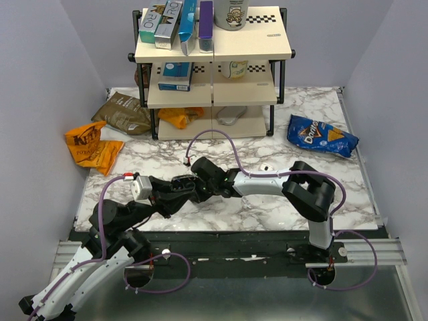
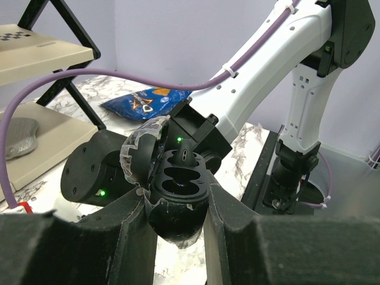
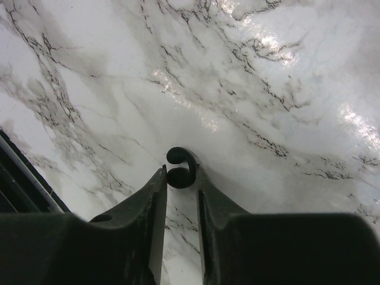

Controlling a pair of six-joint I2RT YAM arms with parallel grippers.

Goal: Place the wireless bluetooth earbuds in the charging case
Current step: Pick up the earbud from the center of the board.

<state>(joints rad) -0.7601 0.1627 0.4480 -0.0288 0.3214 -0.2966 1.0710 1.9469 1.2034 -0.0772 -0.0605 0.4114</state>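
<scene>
Pinching the open charging case (image 2: 175,178) between its fingers, the left gripper (image 2: 177,205) holds it near the front edge of the marble table (image 1: 254,214); the case is a glossy black oval shell, its lid tipped back to the left over two dark scooped hollows. Just to its right, the right gripper (image 3: 180,174) nips one tiny black earbud (image 3: 176,176), rounded with a curled hook, at its fingertips above the marble. The print on the orange bag (image 1: 90,144) at far left reads "Kettle", while the blue bag (image 1: 321,137) at right says "Doritos".

I see a white table (image 1: 261,144) veined grey, a glossy black charging case (image 2: 178,225), a black earbud (image 3: 177,176), a blue bag (image 1: 322,136) far right, an orange bag (image 1: 90,144) far left.
</scene>
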